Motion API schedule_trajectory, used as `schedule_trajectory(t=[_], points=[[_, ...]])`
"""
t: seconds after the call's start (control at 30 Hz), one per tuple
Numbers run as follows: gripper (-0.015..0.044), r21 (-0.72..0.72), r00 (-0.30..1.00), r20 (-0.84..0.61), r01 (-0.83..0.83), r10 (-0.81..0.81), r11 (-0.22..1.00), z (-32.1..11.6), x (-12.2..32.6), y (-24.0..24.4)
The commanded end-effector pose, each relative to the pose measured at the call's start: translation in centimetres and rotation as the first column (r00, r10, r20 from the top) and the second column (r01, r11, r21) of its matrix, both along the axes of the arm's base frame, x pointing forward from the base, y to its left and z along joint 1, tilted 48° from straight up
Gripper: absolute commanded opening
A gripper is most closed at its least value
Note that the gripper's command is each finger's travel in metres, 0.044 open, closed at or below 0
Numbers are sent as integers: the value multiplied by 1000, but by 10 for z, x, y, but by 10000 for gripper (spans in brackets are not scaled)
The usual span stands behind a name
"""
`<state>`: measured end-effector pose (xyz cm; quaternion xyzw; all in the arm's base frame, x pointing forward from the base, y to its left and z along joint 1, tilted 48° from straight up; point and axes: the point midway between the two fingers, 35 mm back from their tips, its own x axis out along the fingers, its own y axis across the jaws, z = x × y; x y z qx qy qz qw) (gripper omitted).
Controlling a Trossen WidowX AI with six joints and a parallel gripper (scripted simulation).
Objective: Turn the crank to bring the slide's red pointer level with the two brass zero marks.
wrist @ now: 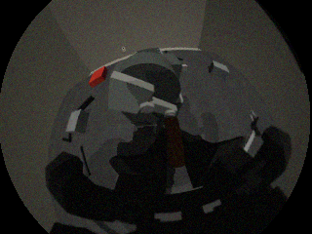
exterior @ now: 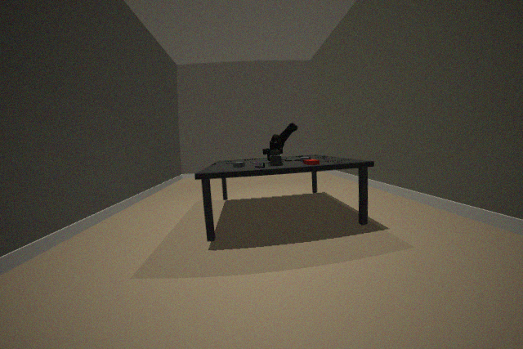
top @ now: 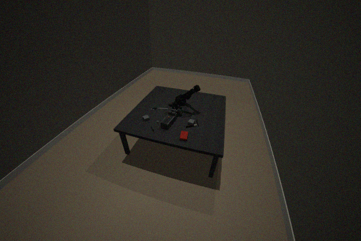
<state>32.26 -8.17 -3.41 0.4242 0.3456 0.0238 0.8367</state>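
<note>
The machine [top: 168, 122] [exterior: 275, 162] [wrist: 117, 97] is a dark grey box on the table in front of the arm. Its pale crank arm [wrist: 165, 104] ends at a reddish-brown upright handle [wrist: 174, 131] in the wrist view. My gripper [wrist: 170, 131] is open around the crank handle, with dark fingers on both sides of it. In the top and exterior views the gripper is small and dark at the machine's arm-side end. The slide's red pointer and the brass zero marks are too dark and small to make out, so their alignment cannot be told.
A red block [top: 184, 135] [exterior: 311, 162] [wrist: 97, 76] lies near the table's front edge. A grey block [top: 145, 117] lies left of the machine and another [top: 191, 121] lies right of it. Thin dark pieces lie around them on the dark table [top: 207, 141] [exterior: 337, 164].
</note>
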Motion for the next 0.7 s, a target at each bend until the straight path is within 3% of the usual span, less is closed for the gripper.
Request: schedule_trajectory(t=[0.0, 0.5, 0.67], points=[[26, 0, 1000, 0, 0, 0, 1000, 0, 0, 0], [420, 0, 1000, 0, 0, 0, 1000, 0, 0, 0], [440, -1, 1000, -1, -1, 1, 1000, 6, 0, -8]])
